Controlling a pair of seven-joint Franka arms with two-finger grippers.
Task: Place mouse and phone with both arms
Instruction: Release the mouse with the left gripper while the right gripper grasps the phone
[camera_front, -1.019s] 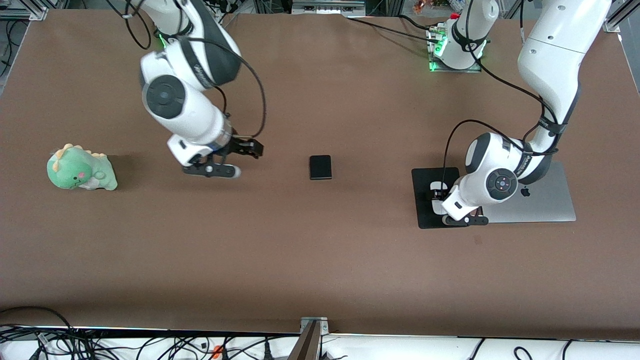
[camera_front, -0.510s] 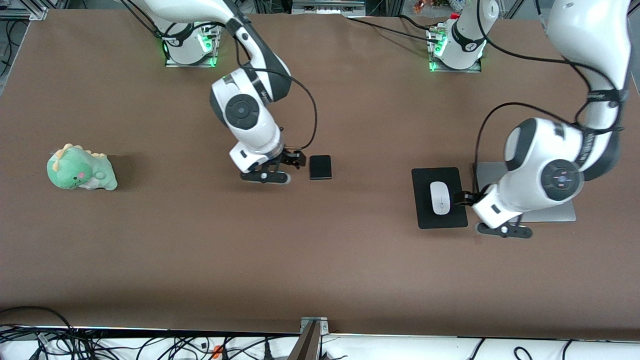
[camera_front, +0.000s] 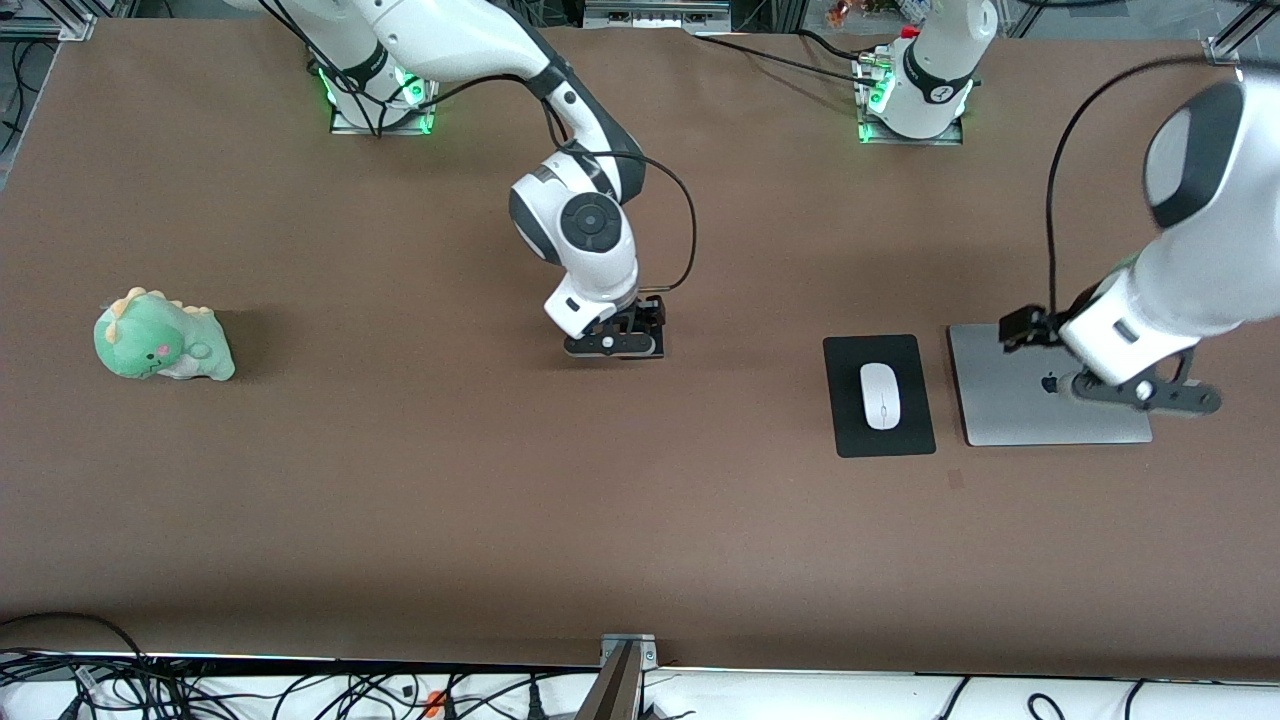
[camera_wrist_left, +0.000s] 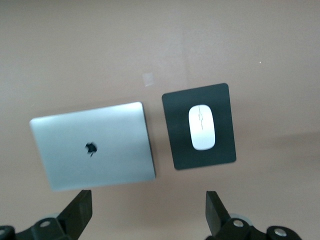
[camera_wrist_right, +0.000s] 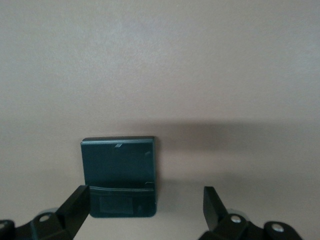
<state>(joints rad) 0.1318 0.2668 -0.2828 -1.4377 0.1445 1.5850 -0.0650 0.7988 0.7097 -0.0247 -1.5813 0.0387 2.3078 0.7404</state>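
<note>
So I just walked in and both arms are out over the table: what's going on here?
The white mouse already lies on the black mouse pad, beside the closed silver laptop. The left tool, open and empty, hangs over the laptop. The right tool, open, is over the small black phone, not gripping it.

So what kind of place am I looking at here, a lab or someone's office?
Most likely a robotics lab bench set up like a desk: two robot arms bolted along a brown table, a tangle of cables at its edge, and a closed laptop, mouse pad and mouse laid out as props.
</note>
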